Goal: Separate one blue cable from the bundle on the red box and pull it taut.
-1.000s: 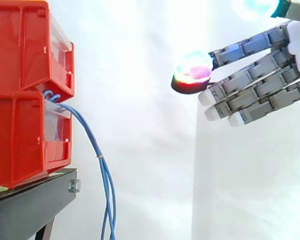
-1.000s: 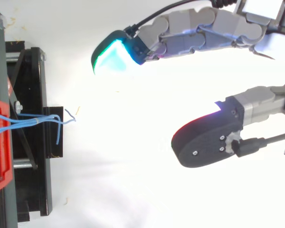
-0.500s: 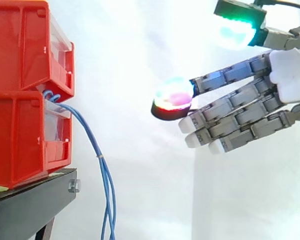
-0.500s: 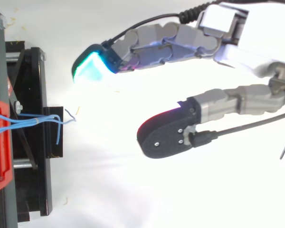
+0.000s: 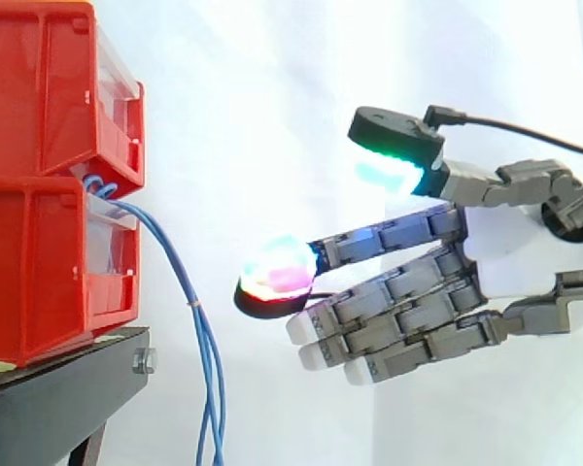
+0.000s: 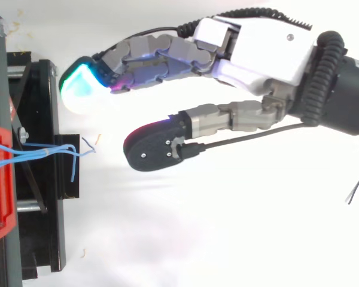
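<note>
Side view: blue cables point(image 5: 192, 305) hang off red bin point(image 5: 39, 282).

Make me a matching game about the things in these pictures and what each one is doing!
Things:
1. red plastic bins
2. thin blue cables
3. black metal stand
4. grey-and-white robot hand

What it is doing:
A. hanging down loose
B. open, touching nothing
C. stacked one on the other
D. sitting underneath the bins

Pairs: 1-C, 2-A, 3-D, 4-B
</note>
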Robot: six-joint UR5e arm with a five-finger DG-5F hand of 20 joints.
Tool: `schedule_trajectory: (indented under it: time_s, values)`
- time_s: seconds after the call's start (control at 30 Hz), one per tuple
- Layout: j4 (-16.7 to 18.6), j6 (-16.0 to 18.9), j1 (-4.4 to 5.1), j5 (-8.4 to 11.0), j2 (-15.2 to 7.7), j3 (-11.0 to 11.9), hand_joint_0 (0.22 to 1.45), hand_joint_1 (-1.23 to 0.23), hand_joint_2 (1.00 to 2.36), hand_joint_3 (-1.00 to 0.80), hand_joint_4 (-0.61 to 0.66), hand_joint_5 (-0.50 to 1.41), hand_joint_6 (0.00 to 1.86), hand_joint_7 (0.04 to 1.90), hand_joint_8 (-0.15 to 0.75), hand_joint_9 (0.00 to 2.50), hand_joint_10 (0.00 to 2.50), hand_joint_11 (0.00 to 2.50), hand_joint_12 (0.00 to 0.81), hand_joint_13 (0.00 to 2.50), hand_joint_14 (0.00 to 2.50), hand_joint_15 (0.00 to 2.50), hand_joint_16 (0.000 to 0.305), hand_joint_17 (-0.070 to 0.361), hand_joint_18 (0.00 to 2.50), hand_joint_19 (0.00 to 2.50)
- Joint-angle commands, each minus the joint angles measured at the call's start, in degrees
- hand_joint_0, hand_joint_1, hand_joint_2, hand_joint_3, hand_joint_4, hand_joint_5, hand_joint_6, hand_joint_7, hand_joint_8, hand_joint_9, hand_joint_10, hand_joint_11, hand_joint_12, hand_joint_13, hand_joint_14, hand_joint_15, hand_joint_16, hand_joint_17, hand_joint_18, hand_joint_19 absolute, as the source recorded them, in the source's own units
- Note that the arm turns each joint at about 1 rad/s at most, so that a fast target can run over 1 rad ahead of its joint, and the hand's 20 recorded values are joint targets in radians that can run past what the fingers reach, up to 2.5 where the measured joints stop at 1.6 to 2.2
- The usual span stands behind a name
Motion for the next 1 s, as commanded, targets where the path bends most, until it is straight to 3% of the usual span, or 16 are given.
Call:
schedule_trajectory:
  time_s: [0.0, 0.07, 0.13, 0.33, 0.53, 0.97]
  values:
    - [3.85, -0.05, -0.2, 0.78, -2.26, 0.0, 0.46, -0.56, 1.0, -0.5, 0.19, -0.19, 0.5, 0.65, 0.213, 0.57, 0.0, 0.0, 0.322, 0.33, 0.0, 0.05, 0.06, 0.135, 0.04, 0.38]
    - [4.64, 0.04, -0.2, 0.95, -2.97, 0.0, 0.46, -0.56, 1.0, -0.5, 0.2, -0.18, 0.5, 0.65, 0.213, 0.57, 0.0, 0.0, 0.321, 0.33, 0.0, 0.04, 0.06, 0.135, 0.06, 0.39]
    - [7.28, 0.04, -0.29, 0.87, -5.43, 0.0, 0.46, -0.56, 1.0, -0.5, 0.2, -0.18, 0.5, 0.66, 0.215, 0.58, 0.0, 0.0, 0.323, 0.34, 0.0, 0.05, 0.06, 0.135, 0.06, 0.39]
    - [13.61, 0.04, -0.29, 0.43, -8.68, 0.0, 0.46, -0.56, 1.0, -0.5, 0.21, -0.18, 0.5, 0.67, 0.218, 0.61, 0.0, 0.0, 0.322, 0.36, 0.0, 0.07, 0.06, 0.135, 0.09, 0.42]
    - [17.21, -0.58, 0.24, -0.1, -9.47, 0.0, 0.47, -0.56, 1.0, -0.5, 0.22, -0.17, 0.5, 0.68, 0.221, 0.64, 0.0, 0.0, 0.326, 0.4, 0.0, 0.1, 0.06, 0.135, 0.13, 0.42]
    - [17.74, -1.46, 1.56, -0.72, -9.47, 0.09, 0.51, -0.6, 1.0, -0.5, 0.26, -0.1, 0.5, 0.84, 0.212, 0.78, 0.0, 0.06, 0.317, 0.54, 0.01, 0.18, 0.056, 0.127, 0.26, 0.49]
